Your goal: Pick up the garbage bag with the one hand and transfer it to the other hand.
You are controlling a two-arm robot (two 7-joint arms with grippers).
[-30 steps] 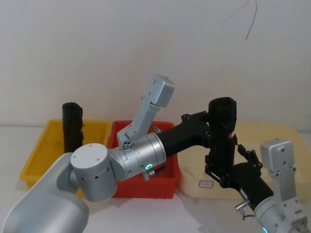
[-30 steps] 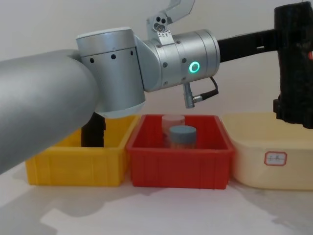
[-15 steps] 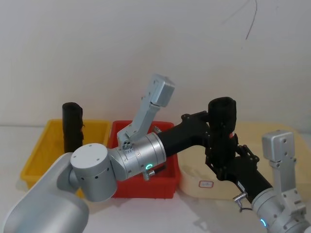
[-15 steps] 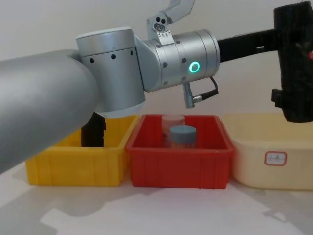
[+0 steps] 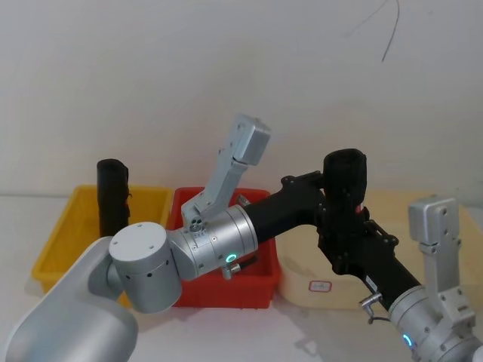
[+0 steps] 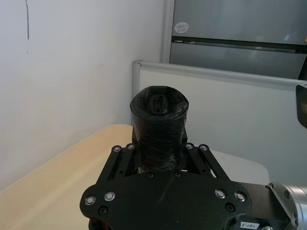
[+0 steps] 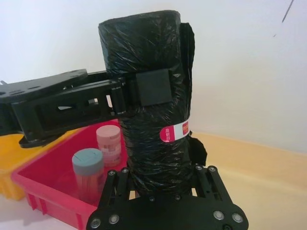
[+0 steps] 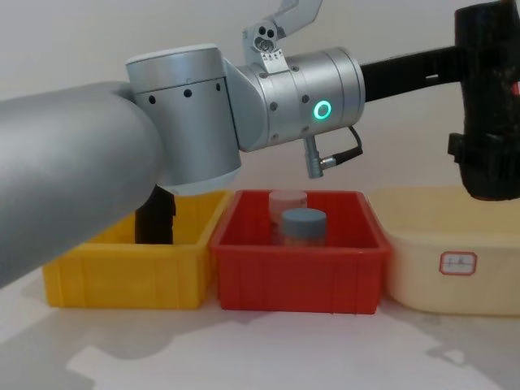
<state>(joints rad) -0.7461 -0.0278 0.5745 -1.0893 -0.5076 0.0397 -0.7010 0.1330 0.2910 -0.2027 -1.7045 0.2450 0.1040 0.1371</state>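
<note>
The garbage bag (image 5: 112, 197), a tall black roll, stands upright in the yellow bin (image 5: 56, 245); in the chest view the garbage bag (image 8: 154, 223) is mostly hidden behind my left arm. A like black roll (image 5: 346, 170) with a red-and-white label (image 7: 173, 132) is held upright in the air over the beige bin. My left gripper (image 5: 339, 197) is shut on its middle, one pad (image 7: 152, 86) pressed flat to the film. My right gripper (image 5: 346, 245) is shut on the roll's lower end (image 8: 487, 175), one finger on each side.
A red bin (image 8: 296, 280) between the yellow and beige bins holds a blue-lidded jar (image 8: 303, 223) and a pale one behind it. The beige bin (image 8: 422, 252) lies under the held roll. My left forearm (image 8: 244, 106) spans the space above the bins.
My right gripper has risen along the held roll and now sits higher around its lower end. The left gripper and the roll have stayed where they were.
</note>
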